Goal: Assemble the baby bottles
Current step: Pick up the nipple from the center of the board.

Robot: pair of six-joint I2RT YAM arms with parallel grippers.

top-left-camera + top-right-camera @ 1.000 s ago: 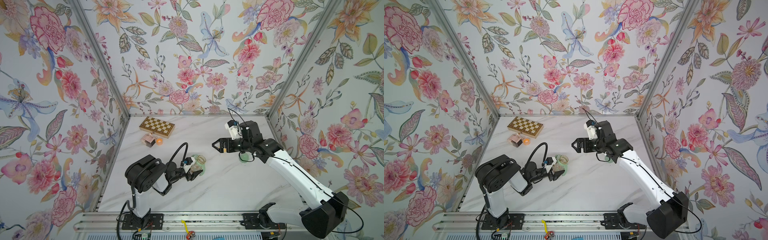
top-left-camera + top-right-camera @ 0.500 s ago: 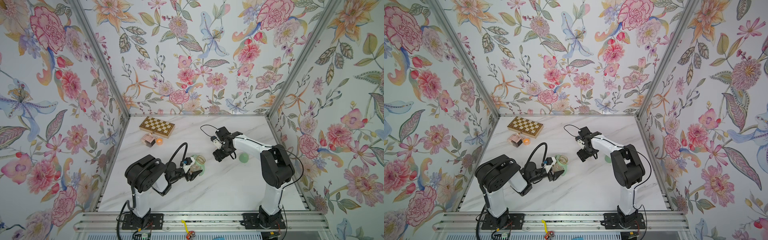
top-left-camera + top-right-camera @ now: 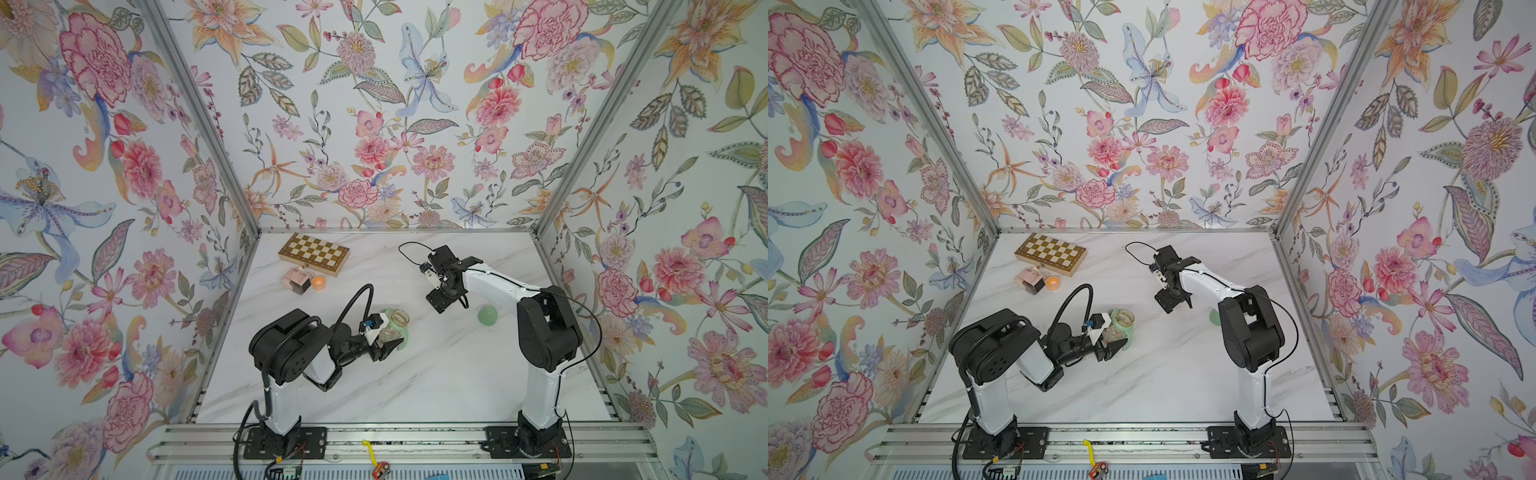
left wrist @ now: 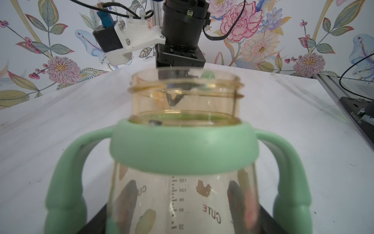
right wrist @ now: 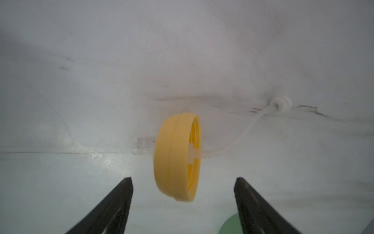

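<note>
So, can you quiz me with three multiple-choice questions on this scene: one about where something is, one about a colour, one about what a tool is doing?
1. The chessboard lies: A) in the table's far left corner; B) by the front rail; C) on the floor.
2. The collar beneath the right tool is: A) red; B) yellow; C) blue.
3. The left tool is: A) open and empty; B) shut on the bottle body; C) aimed at the ceiling.
Answers: 1A, both top views show it; 2B, yellow in the right wrist view; 3B, it clamps the bottle body's sides.
</note>
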